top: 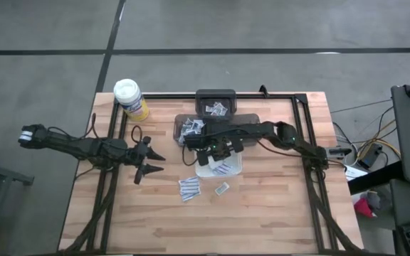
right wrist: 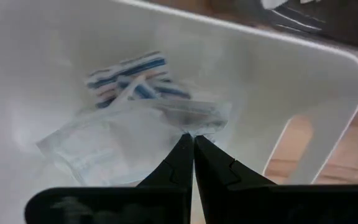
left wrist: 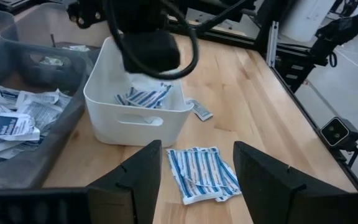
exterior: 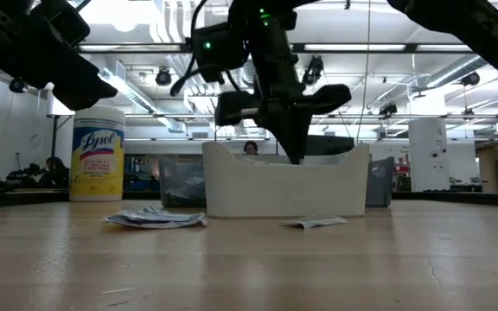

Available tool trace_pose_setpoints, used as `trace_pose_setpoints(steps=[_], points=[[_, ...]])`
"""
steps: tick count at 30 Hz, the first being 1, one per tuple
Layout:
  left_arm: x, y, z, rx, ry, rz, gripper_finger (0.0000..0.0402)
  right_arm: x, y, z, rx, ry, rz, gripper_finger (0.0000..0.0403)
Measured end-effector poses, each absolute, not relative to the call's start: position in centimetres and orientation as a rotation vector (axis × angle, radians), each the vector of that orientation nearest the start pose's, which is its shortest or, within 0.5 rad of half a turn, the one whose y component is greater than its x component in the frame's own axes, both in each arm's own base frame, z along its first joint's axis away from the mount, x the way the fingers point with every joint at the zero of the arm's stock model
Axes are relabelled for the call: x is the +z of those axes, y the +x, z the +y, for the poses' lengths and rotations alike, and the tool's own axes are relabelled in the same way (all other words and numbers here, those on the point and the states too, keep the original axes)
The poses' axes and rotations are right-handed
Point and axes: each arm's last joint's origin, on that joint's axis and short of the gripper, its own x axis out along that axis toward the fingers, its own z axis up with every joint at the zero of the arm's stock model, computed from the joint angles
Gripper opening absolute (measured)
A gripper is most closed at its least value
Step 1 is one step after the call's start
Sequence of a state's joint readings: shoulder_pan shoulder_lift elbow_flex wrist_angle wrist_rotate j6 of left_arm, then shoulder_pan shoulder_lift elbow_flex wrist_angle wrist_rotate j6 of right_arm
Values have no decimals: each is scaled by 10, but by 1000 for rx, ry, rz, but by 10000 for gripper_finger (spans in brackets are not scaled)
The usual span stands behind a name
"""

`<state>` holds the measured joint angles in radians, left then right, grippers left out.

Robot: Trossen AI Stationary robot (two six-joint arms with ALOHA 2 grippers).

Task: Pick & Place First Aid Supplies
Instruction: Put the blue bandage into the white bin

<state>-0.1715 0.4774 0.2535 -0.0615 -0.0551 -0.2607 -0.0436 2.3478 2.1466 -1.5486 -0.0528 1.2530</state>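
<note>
Right at the lens of the right wrist camera, two dark fingers (right wrist: 193, 163) press together with no gap between them, tips down inside the white tray (right wrist: 328, 81). Just past those tips lies a clear packet (right wrist: 123, 134), and behind it blue-striped packets (right wrist: 132, 78) on the tray floor. The tips meet at the clear packet's edge; from where I stand I cannot tell whether they pinch it or only touch it.

From above, the right gripper (top: 216, 151) hangs over the tray's back part, its arm reaching in from the right side of the table (top: 262, 206). The low camera shows it dipping behind the tray's front wall (exterior: 284, 186).

Outside the tray, a small stack of striped packets (top: 188, 188) lies on the wood toward the front, and a single packet (top: 222, 189) sits beside it, both apart from the gripper. Behind the tray a grey bin (top: 184, 128) holds a heap of white and grey packets (top: 191, 127), and a darker bin (top: 216, 103) farther back holds a few more.

The left gripper (top: 153, 162) waits over bare wood left of the tray, fingers half open and holding nothing. Its own camera looks between those fingers (left wrist: 263, 171) at the striped stack (left wrist: 201, 174) just ahead.

At the back-left corner stands a yellow canister (top: 132, 99) with a white lid.
</note>
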Motion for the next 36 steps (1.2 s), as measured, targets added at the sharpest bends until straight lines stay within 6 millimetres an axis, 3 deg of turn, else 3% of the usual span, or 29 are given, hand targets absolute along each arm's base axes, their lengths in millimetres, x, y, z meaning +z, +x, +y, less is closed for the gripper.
trace_pose_setpoints(steps=[14, 23, 36], points=[[202, 129, -21, -78, -226, 297, 197, 182, 435, -19, -1094, 980, 1556, 9], [202, 129, -21, -78, -227, 297, 197, 179, 440, -21, -1003, 949, 1528, 9], [202, 129, -21, -79, -227, 297, 197, 177, 440, -24, -891, 877, 1580, 77]])
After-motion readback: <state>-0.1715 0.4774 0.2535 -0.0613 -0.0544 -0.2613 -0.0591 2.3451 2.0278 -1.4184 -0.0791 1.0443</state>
